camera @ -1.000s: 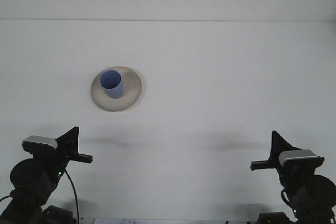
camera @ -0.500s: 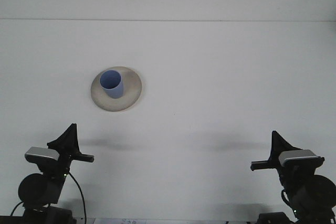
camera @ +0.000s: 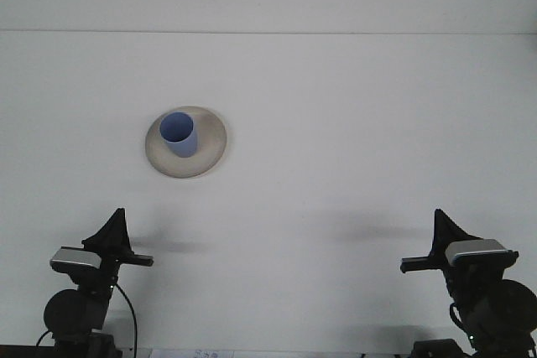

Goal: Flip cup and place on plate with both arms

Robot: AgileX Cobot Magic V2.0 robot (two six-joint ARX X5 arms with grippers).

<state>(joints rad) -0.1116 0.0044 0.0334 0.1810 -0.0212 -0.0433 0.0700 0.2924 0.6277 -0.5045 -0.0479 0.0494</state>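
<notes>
- Blue cup (camera: 179, 135) stands upright on the plate (camera: 211, 150), mouth up, long axis vertical.
- It's ahead of the left gripper (camera: 115, 232), well apart.
- Right gripper (camera: 442, 231) sits far to the cup's right; can't tell either pincer's state.

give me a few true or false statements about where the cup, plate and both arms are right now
1. The blue cup stands on the plate. True.
2. The cup lies on its side on the bare table. False: it is upright on the plate, open end up.
3. The left gripper is touching the cup. False: it sits near the bottom edge, well apart from the plate.
4. The right gripper is far from the cup, at the lower right. True.
5. The plate is on the right half of the table. False: it is left of centre.
</notes>
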